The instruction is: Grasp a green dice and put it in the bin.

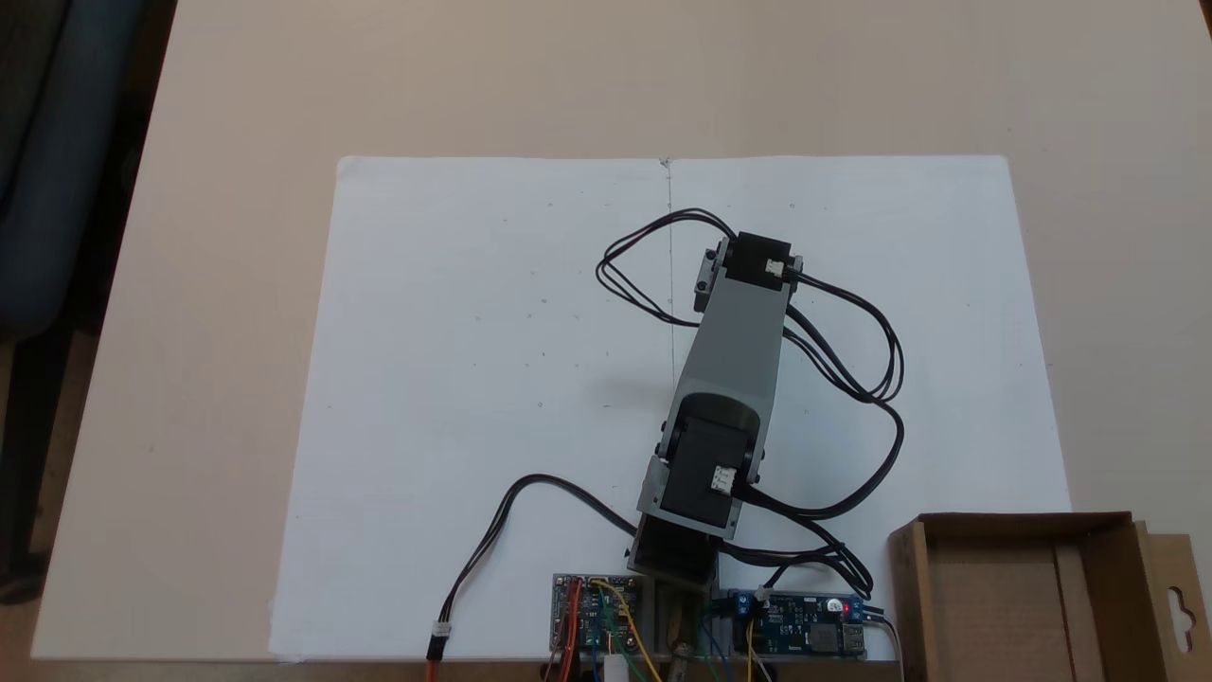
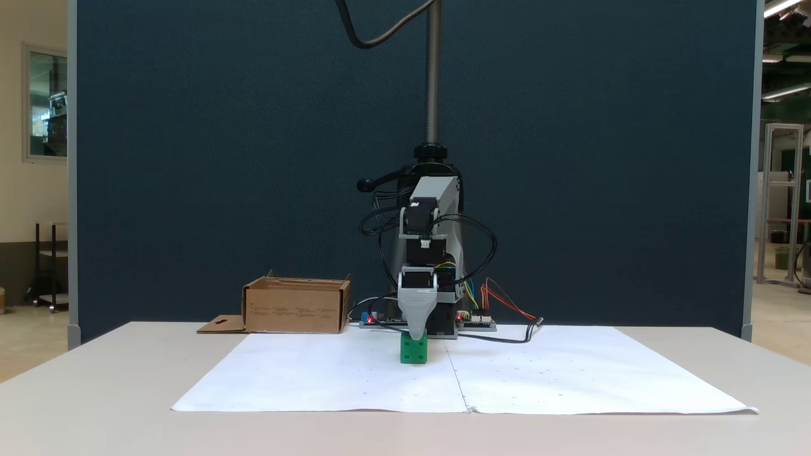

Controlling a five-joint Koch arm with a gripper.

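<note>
Green dice (image 2: 414,349): smooth, slightly glossy plastic with recessed pips. Bin (image 1: 1023,597): matt brown cardboard with raw-cut edges, its flap at 3 o'clock. White sheets (image 1: 473,379) were matt paper, faintly speckled. Table (image 1: 237,142) showed a smooth, matt beige top. Arm (image 1: 739,332) was matt grey plastic with black motor housings; the gripper (image 2: 417,334) was ribbed grey plastic.
</note>
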